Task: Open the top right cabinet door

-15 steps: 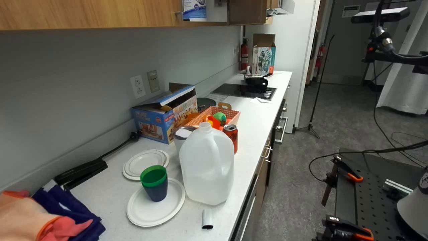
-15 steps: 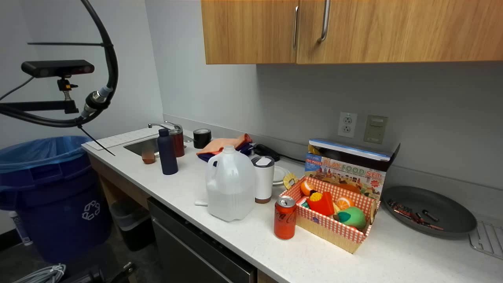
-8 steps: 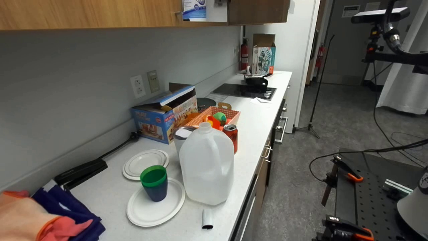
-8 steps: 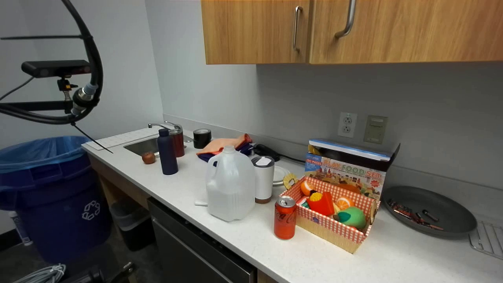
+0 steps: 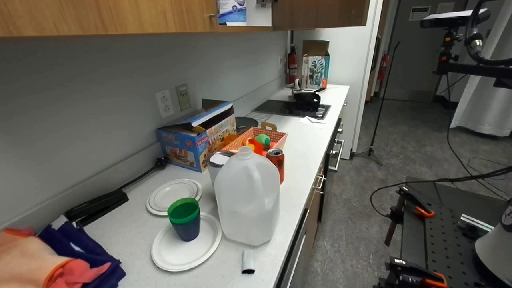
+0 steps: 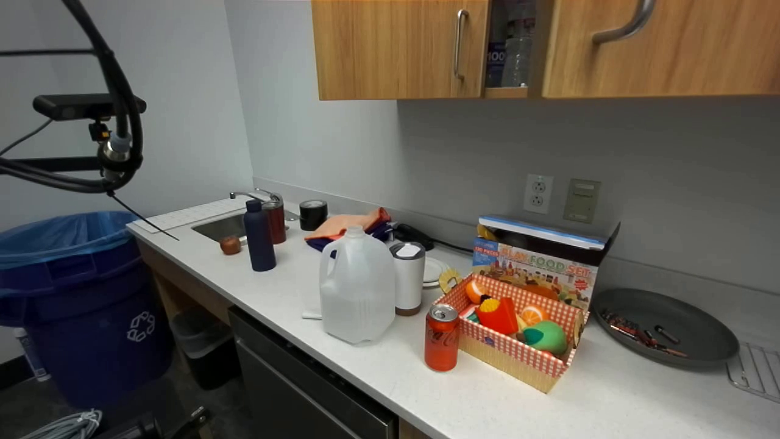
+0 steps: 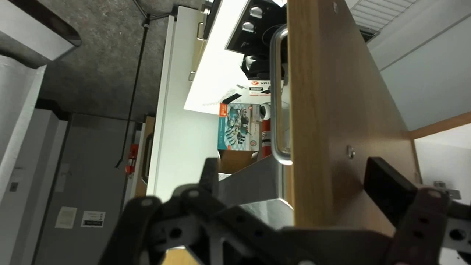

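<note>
The top right cabinet door stands swung out from its cabinet. Its brown inner face (image 5: 320,14) shows in an exterior view, and its outer wood-grain front (image 6: 682,55) with a curved metal handle (image 6: 627,27) in an exterior view. In the wrist view the door's inner face (image 7: 364,110) and long edge run between the fingers of my open gripper (image 7: 293,165). One finger (image 7: 386,189) is on the inner side, close to or touching the panel. The other finger (image 7: 209,176) is on the handle side, apart from it. Both exterior views leave the gripper out of frame.
A neighbouring cabinet door (image 6: 396,49) is closed beside the opening, where bottles (image 6: 518,49) show inside. Below, the counter holds a plastic jug (image 5: 248,200), a red can (image 6: 442,338), a food-set box (image 5: 188,148) and a dark pan (image 6: 670,323).
The door has swung further outward from the cabinet, and a gap onto the shelf contents has appeared beside it. The arm's cable has moved along with it, away from the cabinet.
</note>
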Controlling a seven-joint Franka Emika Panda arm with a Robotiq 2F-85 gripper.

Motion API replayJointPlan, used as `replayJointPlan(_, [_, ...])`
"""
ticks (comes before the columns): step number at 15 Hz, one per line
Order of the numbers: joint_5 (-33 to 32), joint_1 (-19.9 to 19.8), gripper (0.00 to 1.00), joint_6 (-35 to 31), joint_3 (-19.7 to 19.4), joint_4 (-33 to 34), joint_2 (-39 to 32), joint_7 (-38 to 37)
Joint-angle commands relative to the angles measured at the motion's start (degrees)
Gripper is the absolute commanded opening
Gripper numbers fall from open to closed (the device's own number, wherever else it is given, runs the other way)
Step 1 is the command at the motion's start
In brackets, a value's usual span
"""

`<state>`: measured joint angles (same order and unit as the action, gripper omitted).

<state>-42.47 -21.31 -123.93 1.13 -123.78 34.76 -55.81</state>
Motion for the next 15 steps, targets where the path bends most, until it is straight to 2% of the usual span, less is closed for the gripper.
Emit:
replayJointPlan(1, [-4.43,-1.66,1.00,0.17,-1.30,1.57,-1.60,-4.08])
replayJointPlan(5, [-7.76,-1.84,1.00,1.00,-2.57,2.17,-2.24,-8.05])
replayJointPlan(15, [-14.16,0.02,1.00,7.85,-1.68,4.72,-5.17,-20.51])
